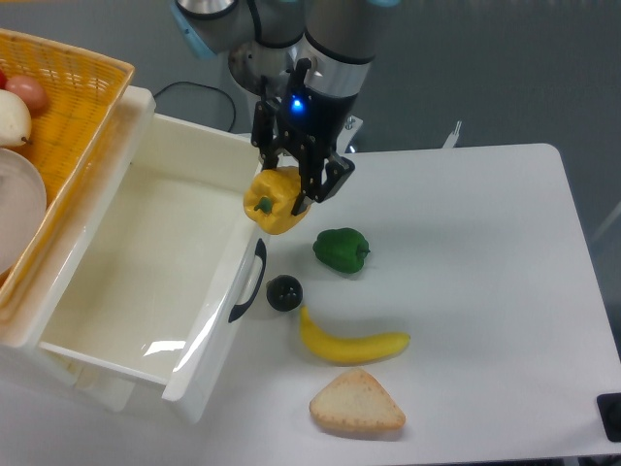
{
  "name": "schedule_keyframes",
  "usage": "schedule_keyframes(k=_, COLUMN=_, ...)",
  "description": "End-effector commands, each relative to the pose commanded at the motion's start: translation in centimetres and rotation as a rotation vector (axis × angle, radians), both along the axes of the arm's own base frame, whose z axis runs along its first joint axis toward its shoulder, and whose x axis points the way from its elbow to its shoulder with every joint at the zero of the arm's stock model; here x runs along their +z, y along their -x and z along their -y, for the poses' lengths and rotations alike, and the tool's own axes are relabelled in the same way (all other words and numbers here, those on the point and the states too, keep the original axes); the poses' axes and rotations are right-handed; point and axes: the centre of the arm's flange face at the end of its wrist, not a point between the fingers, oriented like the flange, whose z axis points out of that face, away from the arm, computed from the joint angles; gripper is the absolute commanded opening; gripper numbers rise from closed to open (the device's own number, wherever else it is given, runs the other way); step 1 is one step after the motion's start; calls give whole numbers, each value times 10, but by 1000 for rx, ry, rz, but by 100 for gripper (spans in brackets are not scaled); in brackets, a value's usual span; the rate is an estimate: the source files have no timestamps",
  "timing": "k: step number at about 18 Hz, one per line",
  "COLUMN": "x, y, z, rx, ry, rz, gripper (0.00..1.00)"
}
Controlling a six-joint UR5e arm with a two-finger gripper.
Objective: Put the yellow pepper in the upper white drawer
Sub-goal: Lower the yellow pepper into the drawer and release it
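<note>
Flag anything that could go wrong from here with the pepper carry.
1. The glossy yellow bell pepper hangs in the pincer right over the front wall of the large white plastic drawer. If it travels low, it may clip that rim and be knocked loose.
2. The grip looks to sit on the pepper's upper right side, with most of the pepper hanging below and left. It could slip.
3. Released now, it may land outside, near the small black round object.
</note>
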Motion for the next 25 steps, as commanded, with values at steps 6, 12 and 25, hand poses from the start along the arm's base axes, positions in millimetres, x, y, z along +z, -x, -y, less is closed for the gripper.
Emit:
schedule_keyframes(k=6, x=-5, y=-25, z=-17, rx=-15, ry=17, rz=29, gripper=7)
schedule_keyframes(k=12, x=-18, y=-50, z=-29, rx=-62, ry=40, rz=46, gripper=7)
schedule_keyframes(k=25, x=-48, y=-83, z=-46, rx=-107, ry=92, rz=91, gripper=12)
